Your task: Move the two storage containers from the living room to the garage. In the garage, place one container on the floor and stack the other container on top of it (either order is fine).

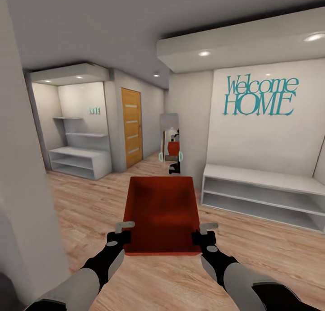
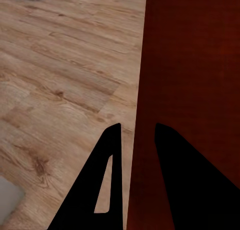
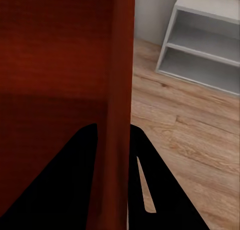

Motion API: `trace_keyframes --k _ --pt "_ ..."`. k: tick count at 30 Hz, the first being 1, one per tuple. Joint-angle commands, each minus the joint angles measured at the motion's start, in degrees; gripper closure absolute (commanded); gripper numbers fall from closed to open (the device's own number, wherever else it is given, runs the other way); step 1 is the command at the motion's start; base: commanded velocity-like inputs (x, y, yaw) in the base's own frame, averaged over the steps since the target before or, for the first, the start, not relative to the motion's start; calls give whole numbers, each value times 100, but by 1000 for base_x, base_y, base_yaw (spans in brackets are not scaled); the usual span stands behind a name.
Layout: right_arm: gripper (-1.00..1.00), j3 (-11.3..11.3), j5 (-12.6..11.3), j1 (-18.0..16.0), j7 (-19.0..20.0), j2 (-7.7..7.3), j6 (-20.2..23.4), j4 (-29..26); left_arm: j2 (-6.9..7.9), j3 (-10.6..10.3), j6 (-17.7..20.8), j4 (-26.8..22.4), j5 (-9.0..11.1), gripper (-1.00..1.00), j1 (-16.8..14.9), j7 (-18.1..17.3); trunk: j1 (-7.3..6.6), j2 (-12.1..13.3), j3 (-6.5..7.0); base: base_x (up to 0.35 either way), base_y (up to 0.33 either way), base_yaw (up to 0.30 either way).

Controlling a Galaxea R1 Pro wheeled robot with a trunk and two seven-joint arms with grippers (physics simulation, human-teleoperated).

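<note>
Left gripper (image 1: pixel 118 237): jaws clamped on the container's left wall, one finger inside, one outside.
Storage container (image 1: pixel 161 214): orange-red bin carried level between both arms, above the wood plank floor (image 1: pixel 253 257), in the hallway.
Right gripper (image 1: pixel 204 235): jaws pinching the right wall the same way.
Wooden door (image 1: pixel 131 127): ahead left, closed.
Doing it well: I'd keep both arms moving together, bin level, and steer clear of the white bench (image 1: pixel 266 196).

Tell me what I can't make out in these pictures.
- Small green wall sign over the far shelves, head view: too small and blurred to read.
- Mirror reflection, head view: too small for detail.
- Container outer bottom: hidden by its own walls.
</note>
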Motion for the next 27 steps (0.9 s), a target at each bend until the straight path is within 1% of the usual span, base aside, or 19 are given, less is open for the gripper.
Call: trace_keyframes --k 1,27 --pt "100 -182 -34 -3 -54 -4 -21 21 76 73 -267 -20 -46 100 -9 108 4 -5 -8 322 0 12" --pt "100 -182 -34 -3 -54 -16 -20 21 76 73 -279 -20 -51 100 -9 108 4 -5 -8 322 0 1"
